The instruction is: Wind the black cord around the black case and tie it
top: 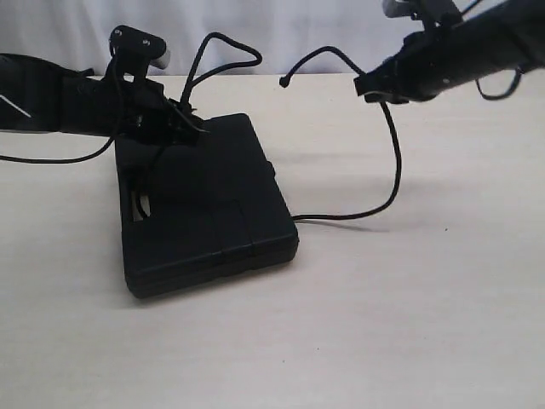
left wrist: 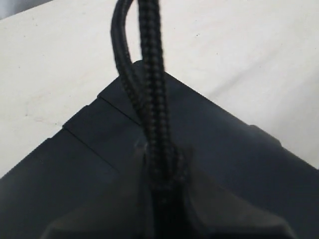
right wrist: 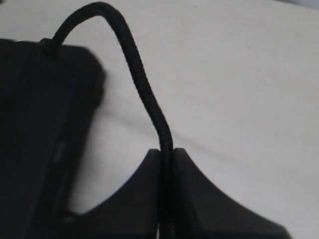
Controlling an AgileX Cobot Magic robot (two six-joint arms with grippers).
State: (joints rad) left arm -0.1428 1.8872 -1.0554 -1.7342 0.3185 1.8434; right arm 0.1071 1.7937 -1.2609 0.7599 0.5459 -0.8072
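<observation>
Black cord [top: 397, 162]: my left tool [top: 189, 126] pinched it over the black case [top: 213, 213], my right tool [top: 368, 88] gripped it aloft, likely for wrapping.

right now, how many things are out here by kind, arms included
black cord: 1
black case: 1
robot arms: 2, left arm and right arm
total: 4
</observation>
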